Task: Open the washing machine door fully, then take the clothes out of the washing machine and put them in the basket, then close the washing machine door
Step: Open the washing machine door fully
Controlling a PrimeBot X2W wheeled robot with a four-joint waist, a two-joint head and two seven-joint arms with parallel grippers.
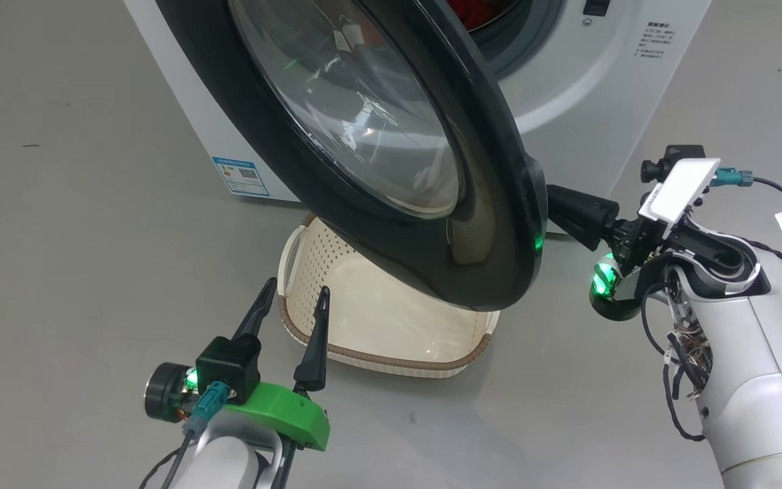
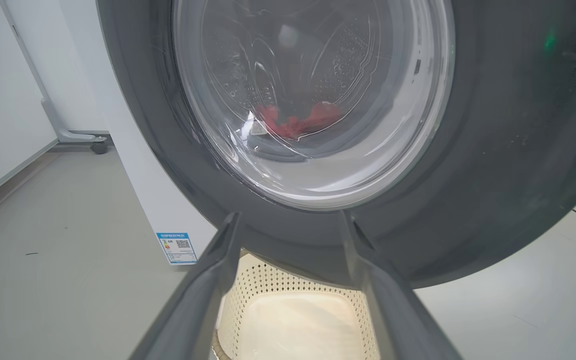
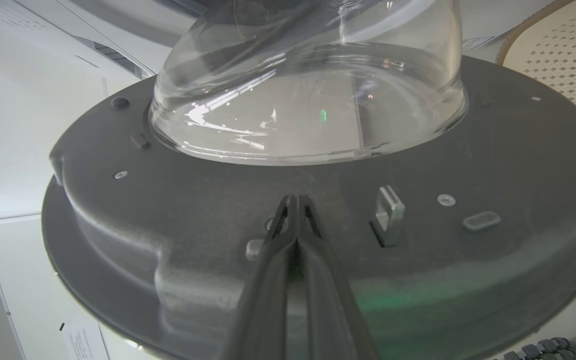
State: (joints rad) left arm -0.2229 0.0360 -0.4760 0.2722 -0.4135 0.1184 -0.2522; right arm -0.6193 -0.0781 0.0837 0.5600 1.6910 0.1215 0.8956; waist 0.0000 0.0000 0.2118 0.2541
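Grey floor (image 1: 58,204) surrounds the white washer (image 1: 567,68). The glossy black door (image 1: 499,224) hangs part-open over the empty perforated basket (image 1: 391,353), and the left gripper (image 1: 296,285) jaws are spread, holding nothing. Left wrist: red clothes (image 2: 298,122) not yet out, behind bulging glass. Right wrist: right gripper (image 3: 295,205) jaws pinched together at the door's matte inner face.

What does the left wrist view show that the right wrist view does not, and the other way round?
Left wrist view: the red clothes through the glass bowl of the door, the blue label, the left gripper with jaws open. Right wrist view: the door's black inner side, its metal latch, the right gripper with jaws shut. Shared: the door, its glass bowl, the basket.
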